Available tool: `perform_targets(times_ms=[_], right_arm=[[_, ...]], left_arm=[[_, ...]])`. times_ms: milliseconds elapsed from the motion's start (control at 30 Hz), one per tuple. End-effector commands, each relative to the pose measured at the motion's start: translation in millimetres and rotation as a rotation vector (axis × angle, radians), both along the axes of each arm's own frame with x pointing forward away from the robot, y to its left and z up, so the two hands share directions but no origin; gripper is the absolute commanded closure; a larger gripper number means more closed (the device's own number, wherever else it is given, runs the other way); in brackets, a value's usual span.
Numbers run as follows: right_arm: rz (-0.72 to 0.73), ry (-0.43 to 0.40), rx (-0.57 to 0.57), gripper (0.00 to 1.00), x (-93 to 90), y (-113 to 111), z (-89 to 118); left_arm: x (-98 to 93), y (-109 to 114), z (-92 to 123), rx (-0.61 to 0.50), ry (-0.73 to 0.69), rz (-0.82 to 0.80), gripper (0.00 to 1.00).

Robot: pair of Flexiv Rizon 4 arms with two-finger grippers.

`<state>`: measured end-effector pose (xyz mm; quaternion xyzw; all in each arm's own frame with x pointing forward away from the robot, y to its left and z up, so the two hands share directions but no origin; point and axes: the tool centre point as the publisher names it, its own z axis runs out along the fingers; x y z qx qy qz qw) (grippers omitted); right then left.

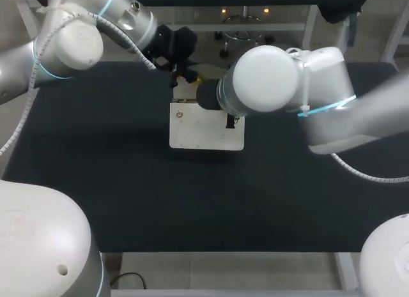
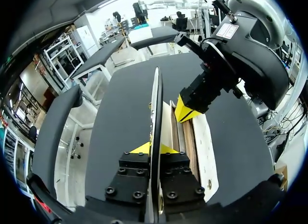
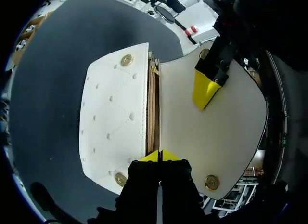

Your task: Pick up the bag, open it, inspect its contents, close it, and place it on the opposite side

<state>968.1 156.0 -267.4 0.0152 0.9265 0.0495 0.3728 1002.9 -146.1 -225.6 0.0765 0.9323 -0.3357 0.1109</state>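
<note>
Head view: we see the cream quilted leather flap bag [image 1: 204,132] held up above the black bench [image 1: 96,182] at frame centre. Its upper part is covered by the right arm [image 1: 287,80] coming in from the right, and the left arm [image 1: 70,41] enters from the upper left. Neither grip is readable there.

The left wrist view fills that in: the left tool [image 2: 150,148] is clamped on the bag's flap [image 2: 155,103], which stands upright, edge-on between the yellow tips [image 2: 138,148].

The right wrist view gives us the flap's smooth inner face, the quilted front panel [image 3: 113,113] with brass studs [image 3: 126,60], and the tan lining [image 3: 152,108] in the open mouth. There the right tool [image 3: 160,156] sits at the mouth's end with its tips drawn together. Whether they pinch a bag edge we cannot tell.
</note>
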Motion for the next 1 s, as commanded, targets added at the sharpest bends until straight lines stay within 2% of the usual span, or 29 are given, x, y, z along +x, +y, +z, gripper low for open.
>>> perform_targets(times_ms=[33, 700, 1000], right_arm=[[-0.011, 0.005, -0.014, 1.00, 4.3, 5.8, -5.4], [-0.010, 0.034, 0.006, 1.00, -9.7, 6.7, -23.0], [-0.021, 0.012, 0.002, 1.00, 0.0, 7.2, -17.6]], left_arm=[[0.0, 3.8, 0.0, -0.013, 0.006, 0.005, 1.00], [3.7, 10.3, 1.3, -0.058, 0.005, 0.063, 1.00], [-3.6, 8.2, 2.7, -0.054, -0.018, 0.029, 1.00]])
